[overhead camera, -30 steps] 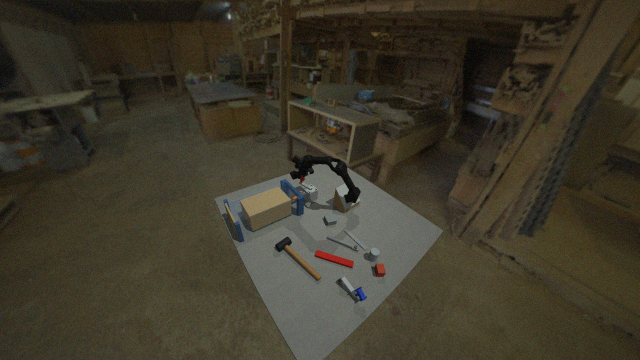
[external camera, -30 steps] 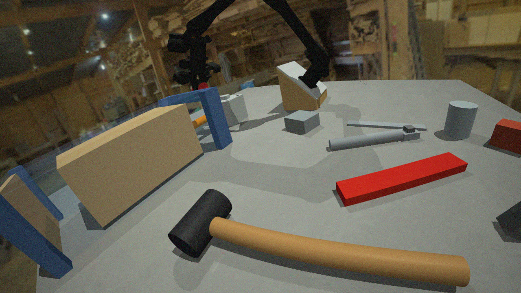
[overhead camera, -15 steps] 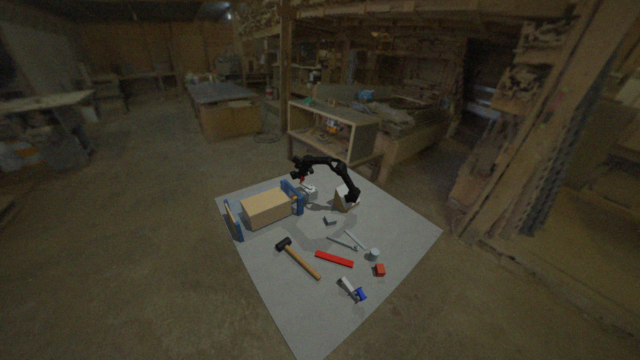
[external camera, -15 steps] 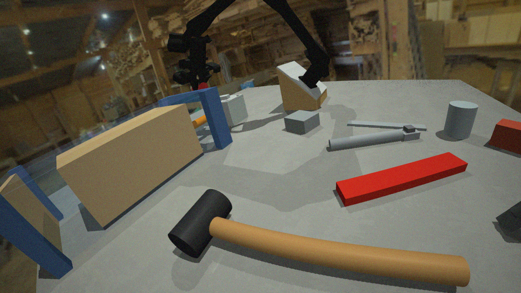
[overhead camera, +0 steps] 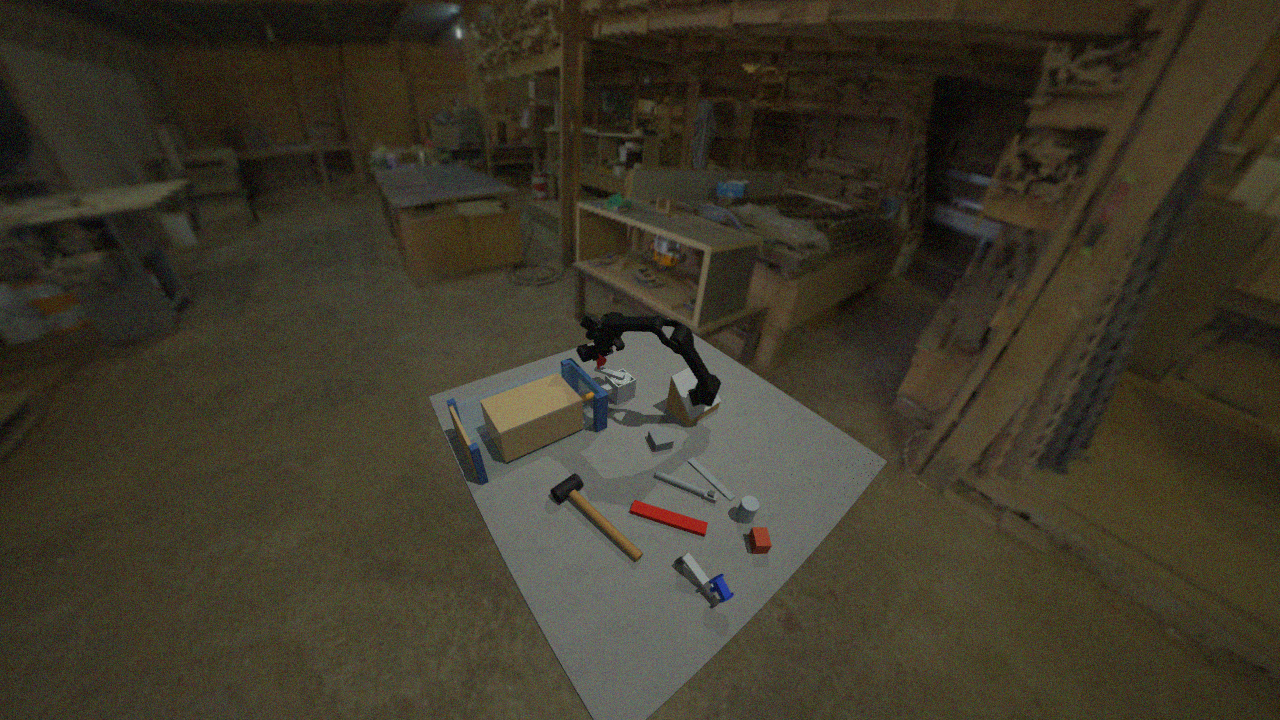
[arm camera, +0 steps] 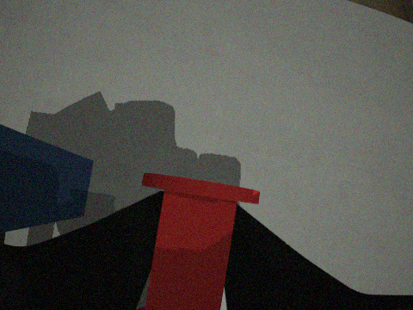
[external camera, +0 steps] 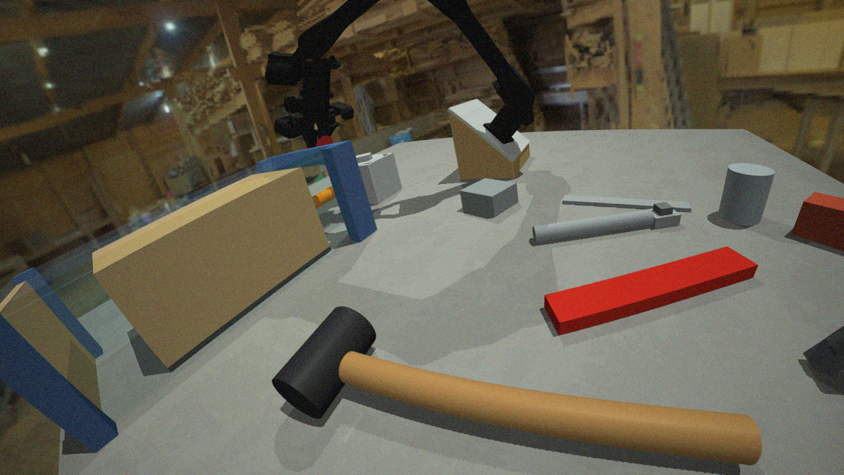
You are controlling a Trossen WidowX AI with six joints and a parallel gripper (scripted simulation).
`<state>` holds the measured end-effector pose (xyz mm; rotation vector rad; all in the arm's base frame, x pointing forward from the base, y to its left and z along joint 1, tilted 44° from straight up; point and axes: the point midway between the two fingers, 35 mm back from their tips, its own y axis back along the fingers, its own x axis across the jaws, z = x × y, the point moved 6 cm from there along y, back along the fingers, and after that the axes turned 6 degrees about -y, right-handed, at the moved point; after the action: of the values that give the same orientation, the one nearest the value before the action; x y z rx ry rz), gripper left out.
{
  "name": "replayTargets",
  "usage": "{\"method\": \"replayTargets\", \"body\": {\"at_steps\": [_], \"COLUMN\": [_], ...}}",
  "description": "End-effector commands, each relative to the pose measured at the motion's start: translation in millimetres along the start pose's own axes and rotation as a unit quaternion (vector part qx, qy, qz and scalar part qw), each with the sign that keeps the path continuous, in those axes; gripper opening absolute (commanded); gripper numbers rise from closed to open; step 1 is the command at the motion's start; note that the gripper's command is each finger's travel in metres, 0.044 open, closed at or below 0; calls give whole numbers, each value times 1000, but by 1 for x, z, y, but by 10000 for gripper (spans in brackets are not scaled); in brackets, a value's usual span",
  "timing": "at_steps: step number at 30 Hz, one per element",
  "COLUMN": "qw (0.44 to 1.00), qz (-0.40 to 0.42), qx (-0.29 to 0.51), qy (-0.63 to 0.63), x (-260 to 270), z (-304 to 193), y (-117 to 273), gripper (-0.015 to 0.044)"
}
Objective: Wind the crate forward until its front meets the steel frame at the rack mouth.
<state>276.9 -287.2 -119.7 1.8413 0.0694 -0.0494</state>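
The wooden crate sits flat inside the clear-panelled cubby. Its front is a little short of the blue frame at the mouth, with a narrow gap showing. An orange strap piece runs from the crate's front through the frame. The grey winch stands beyond it, with the pale handle arm across its top. My gripper is shut on the handle's red knob. The key's seating is hidden.
A mallet, red bar, grey block, grey rod tool, and grey cylinder lie on the bench. The blue frame's top stands close beside my gripper.
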Motion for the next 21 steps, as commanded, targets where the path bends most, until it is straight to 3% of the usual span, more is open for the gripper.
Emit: {"method": "replayTargets", "body": {"at_steps": [1,21], "qw": [1000,1000], "qz": [7,7], "qx": [17,18], "qy": [10,10], "x": [13,28], "z": [-16,-36], "y": [2,11], "gripper": [0,0]}}
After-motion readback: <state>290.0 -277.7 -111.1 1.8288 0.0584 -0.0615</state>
